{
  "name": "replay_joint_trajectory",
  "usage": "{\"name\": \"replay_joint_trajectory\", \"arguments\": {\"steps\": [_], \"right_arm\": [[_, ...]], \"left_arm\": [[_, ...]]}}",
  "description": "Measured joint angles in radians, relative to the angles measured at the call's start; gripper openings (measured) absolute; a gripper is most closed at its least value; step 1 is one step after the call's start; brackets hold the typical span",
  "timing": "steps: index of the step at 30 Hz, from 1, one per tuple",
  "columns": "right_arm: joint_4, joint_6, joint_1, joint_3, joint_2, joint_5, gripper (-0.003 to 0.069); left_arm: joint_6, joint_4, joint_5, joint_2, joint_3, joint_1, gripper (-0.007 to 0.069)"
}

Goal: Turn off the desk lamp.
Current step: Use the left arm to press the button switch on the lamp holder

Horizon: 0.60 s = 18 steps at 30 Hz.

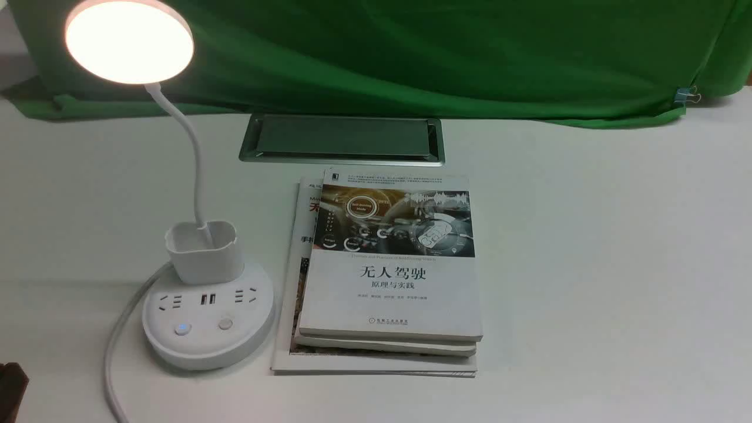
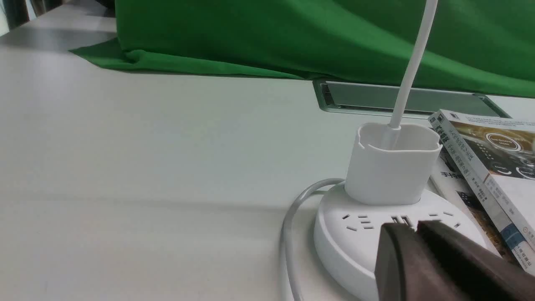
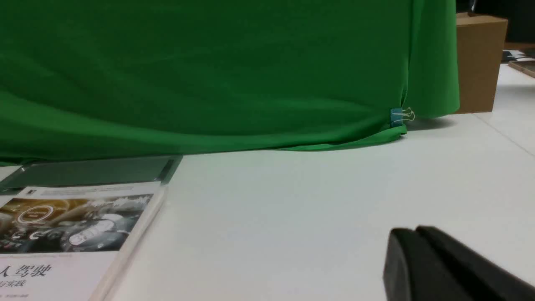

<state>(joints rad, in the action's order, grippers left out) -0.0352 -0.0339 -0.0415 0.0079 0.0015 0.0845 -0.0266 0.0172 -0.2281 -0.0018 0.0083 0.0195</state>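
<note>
The white desk lamp stands at the left of the table, its round disc head (image 1: 129, 41) lit. Its thin neck (image 1: 191, 141) runs down into a small cup (image 1: 204, 251) on the round base (image 1: 208, 320). The base has sockets, a button glowing blue (image 1: 182, 329) and a plain button (image 1: 225, 324). In the left wrist view my left gripper (image 2: 416, 226) is shut and empty, hovering short of the base (image 2: 351, 238), its fingers covering the buttons. A dark bit of it shows at the front view's lower left corner (image 1: 10, 385). My right gripper (image 3: 413, 230) is shut and empty above bare table.
A stack of books (image 1: 388, 276) lies right beside the lamp base. A metal cable hatch (image 1: 342, 140) is set in the table behind them. Green cloth (image 1: 411, 53) hangs across the back. The lamp's white cord (image 1: 117, 341) trails off the front left. A cardboard box (image 3: 478, 62) stands far right.
</note>
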Motion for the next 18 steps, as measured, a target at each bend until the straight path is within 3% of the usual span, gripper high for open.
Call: {"name": "replay_joint_trajectory", "arguments": {"steps": [14, 18], "right_arm": [[0.000, 0.000, 0.000, 0.000, 0.000, 0.000, 0.0036], [0.000, 0.000, 0.000, 0.000, 0.000, 0.000, 0.0036]], "left_arm": [[0.000, -0.002, 0.009, 0.000, 0.000, 0.000, 0.0019], [0.000, -0.002, 0.087, 0.000, 0.000, 0.000, 0.0019]]}}
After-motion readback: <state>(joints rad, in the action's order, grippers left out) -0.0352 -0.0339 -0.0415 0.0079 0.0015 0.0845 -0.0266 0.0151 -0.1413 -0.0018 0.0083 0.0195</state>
